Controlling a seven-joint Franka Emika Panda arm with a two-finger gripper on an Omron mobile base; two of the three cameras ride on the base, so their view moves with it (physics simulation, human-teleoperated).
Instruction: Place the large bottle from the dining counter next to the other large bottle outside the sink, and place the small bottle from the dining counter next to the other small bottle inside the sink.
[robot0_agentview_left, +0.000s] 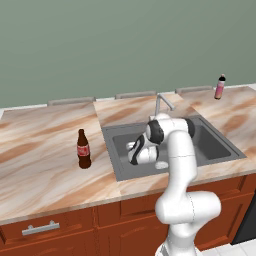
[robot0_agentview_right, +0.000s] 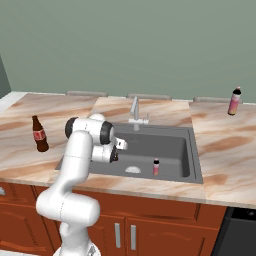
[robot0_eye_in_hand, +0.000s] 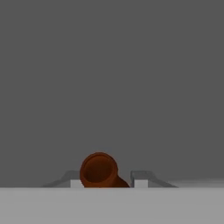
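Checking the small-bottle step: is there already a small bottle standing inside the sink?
Yes, a small bottle stands upright on the floor of the sink, right of the drain.

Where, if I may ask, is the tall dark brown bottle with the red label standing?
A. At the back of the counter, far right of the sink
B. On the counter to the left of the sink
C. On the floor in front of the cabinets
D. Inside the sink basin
B: the tall dark brown bottle stands upright on the counter to the left of the sink, clear of its rim.
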